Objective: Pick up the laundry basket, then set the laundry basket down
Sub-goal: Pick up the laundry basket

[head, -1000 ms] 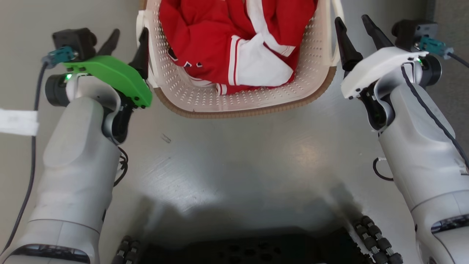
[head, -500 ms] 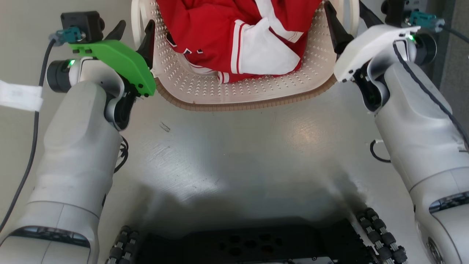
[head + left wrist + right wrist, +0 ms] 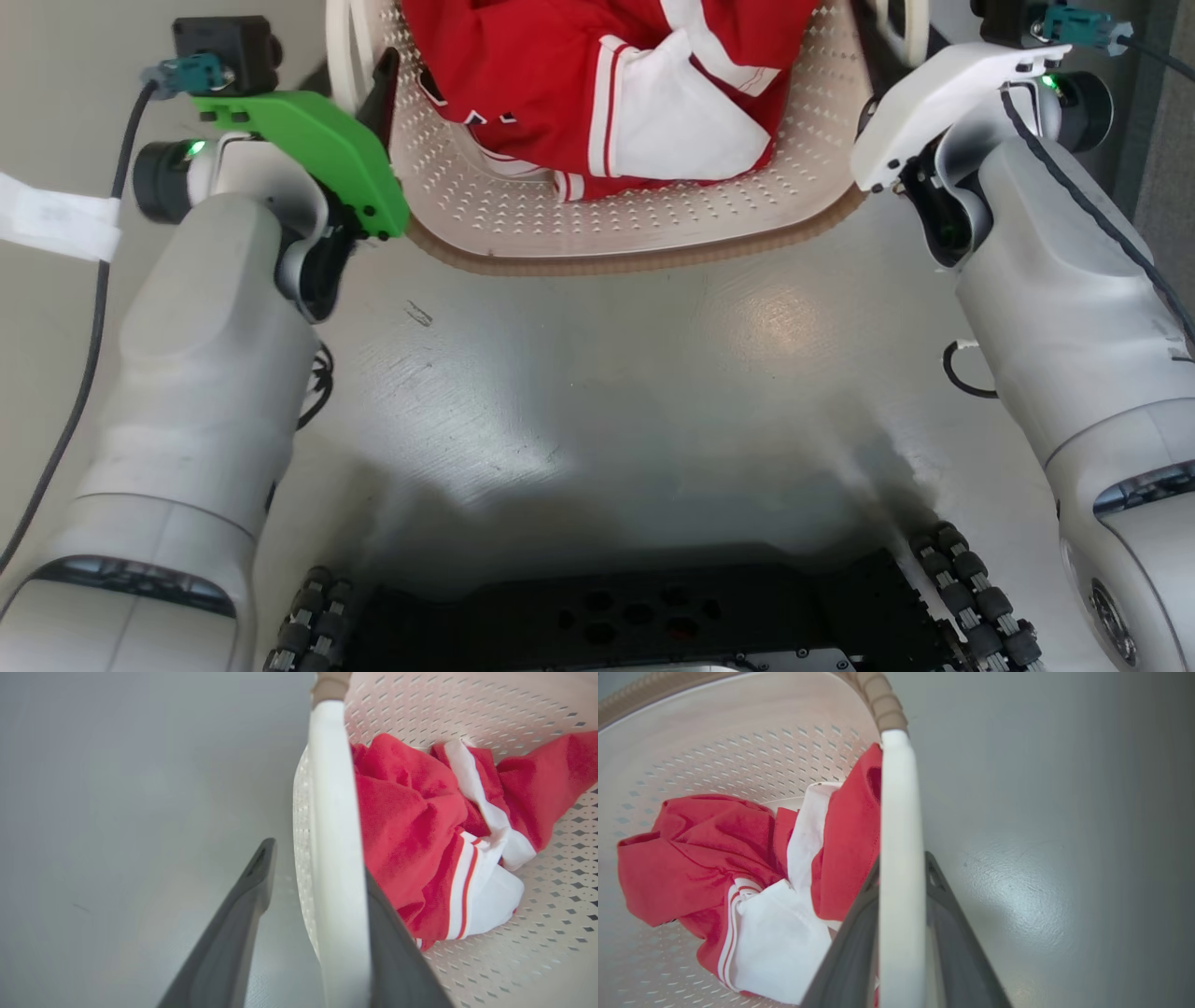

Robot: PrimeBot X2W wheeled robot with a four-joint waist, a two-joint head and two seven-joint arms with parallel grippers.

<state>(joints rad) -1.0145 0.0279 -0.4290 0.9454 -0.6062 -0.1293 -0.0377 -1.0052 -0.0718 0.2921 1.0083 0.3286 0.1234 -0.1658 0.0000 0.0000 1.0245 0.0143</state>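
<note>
- Straddling the laundry basket (image 3: 653, 219), the robot's two arms reach along its left and right sides. The basket lies at the far middle of the head view, between the grippers, with grey floor (image 3: 597, 373) around it.
- The left gripper (image 3: 317, 861) stands partly open around the white left handle (image 3: 334, 835). Its inner finger lies against the handle's basket side, and its outer finger hangs apart from the handle, with floor showing in the gap.
- The right gripper (image 3: 902, 858) is closed on the right handle (image 3: 899, 812), with a dark finger pressed to each face of the white bar.
- Whether the basket rests on the floor or hangs just above it cannot be told.
- A red-and-white garment (image 3: 597, 84) lies crumpled inside, and the basket's brown woven-look rim curves nearest the robot.
- Dark marks on the garment's near-left fold are too creased to read, and a white tag on the left arm's cable at far left is too blurred to read.
</note>
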